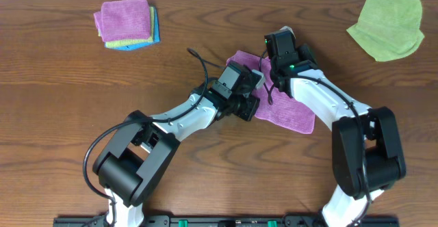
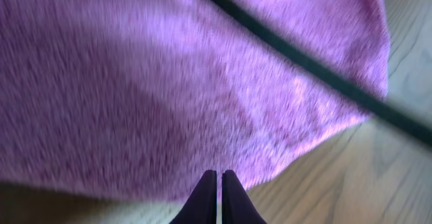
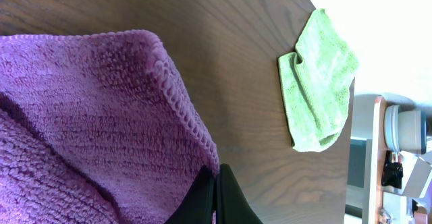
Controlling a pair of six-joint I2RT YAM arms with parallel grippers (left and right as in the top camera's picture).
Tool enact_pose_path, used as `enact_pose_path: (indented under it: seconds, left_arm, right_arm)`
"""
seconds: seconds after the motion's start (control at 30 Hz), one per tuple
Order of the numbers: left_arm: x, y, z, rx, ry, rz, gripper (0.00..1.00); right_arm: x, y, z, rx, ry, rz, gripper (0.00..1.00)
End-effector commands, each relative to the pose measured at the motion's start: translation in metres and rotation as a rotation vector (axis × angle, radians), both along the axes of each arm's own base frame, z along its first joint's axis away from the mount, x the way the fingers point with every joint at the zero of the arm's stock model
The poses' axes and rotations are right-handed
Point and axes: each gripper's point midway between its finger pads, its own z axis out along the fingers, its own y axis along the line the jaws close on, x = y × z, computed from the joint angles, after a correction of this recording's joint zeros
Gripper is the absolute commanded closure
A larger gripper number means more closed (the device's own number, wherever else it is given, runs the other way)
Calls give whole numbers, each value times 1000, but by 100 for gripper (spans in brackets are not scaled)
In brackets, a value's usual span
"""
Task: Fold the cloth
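Currently, as logged from my remote station:

1. The cloth (image 1: 291, 111): purple-magenta, fuzzy. It lies on the wooden table (image 1: 61, 83) near the middle, between the two arms and partly under their wrists. Its far part looks bunched or turned up, while the near right corner lies flat. In the right wrist view a stitched hem (image 3: 177, 102) curves down toward the fingertips.

2. Left gripper (image 2: 219, 191): fingers pressed together, no gap showing, tips at the near edge of the cloth. I cannot tell whether any fabric is caught between them.

3. Right gripper (image 3: 216, 187): fingers likewise pressed together, with the hem running into the tips. I cannot tell if fabric is nipped there.

4. Black cable (image 2: 304, 59): crosses diagonally over the cloth in the left wrist view.

5. Green cloth (image 1: 387, 25): lime, loosely folded, at the far right corner of the table, well apart from the purple one.

6. Stack of cloths (image 1: 126, 23): at the far left, with a neat purple square on top and blue and yellow-green edges showing beneath.
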Motion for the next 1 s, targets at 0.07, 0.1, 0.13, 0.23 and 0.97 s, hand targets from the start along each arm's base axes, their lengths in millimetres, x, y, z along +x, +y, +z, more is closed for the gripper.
enact_pose_path:
  seconds: [0.07, 0.1, 0.13, 0.23, 0.97]
  left_arm:
    - [15, -3, 10, -20, -80, 23, 94]
    - [16, -3, 7, -20, -78, 22, 94]
    - [16, -4, 4, -19, -73, 24, 94]
    - [19, -5, 4, -24, -84, 27, 94]
    - [3, 16, -45, 116, 14, 19, 94]
  right_arm:
    - [3, -4, 5, -5, -27, -32, 99]
    - [3, -4, 5, -5, -27, -32, 99]
    - [3, -4, 5, -5, -27, -32, 99]
    - [3, -4, 5, -5, -28, -32, 99]
    - [2, -4, 4, -3, -25, -37, 99]
